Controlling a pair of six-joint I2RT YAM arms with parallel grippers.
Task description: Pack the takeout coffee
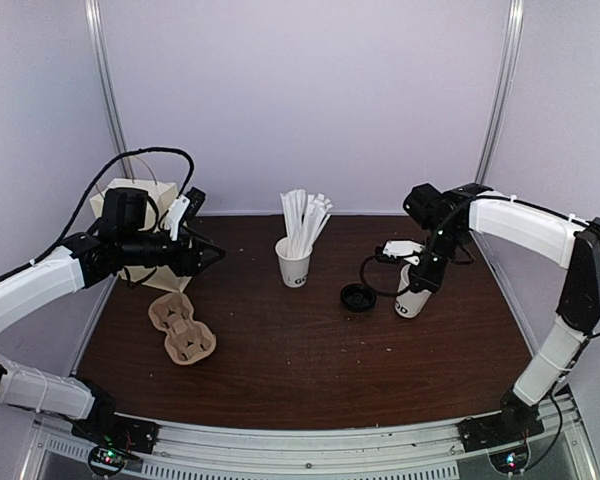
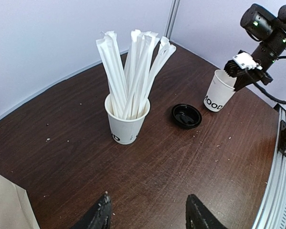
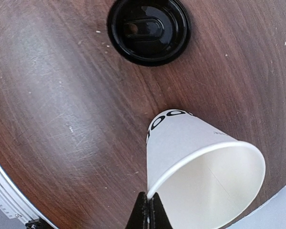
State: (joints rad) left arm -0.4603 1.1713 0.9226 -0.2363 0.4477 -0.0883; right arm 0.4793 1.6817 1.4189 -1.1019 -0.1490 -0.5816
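The white paper coffee cup [image 1: 412,300] with dark letters stands right of centre on the table; it also shows in the left wrist view [image 2: 218,91] and the right wrist view [image 3: 200,157]. My right gripper [image 3: 149,210] is shut on the cup's rim, pinching the wall between its fingers. The round black lid [image 1: 358,297] lies flat just left of the cup, also seen in the left wrist view [image 2: 186,116] and the right wrist view [image 3: 148,29]. My left gripper [image 2: 148,212] is open and empty, held above the table at the left [image 1: 205,255].
A white cup of wrapped straws [image 1: 295,262] stands at centre back. A brown pulp cup tray [image 1: 181,327] lies at front left. A paper bag [image 1: 130,200] stands at the back left behind the left arm.
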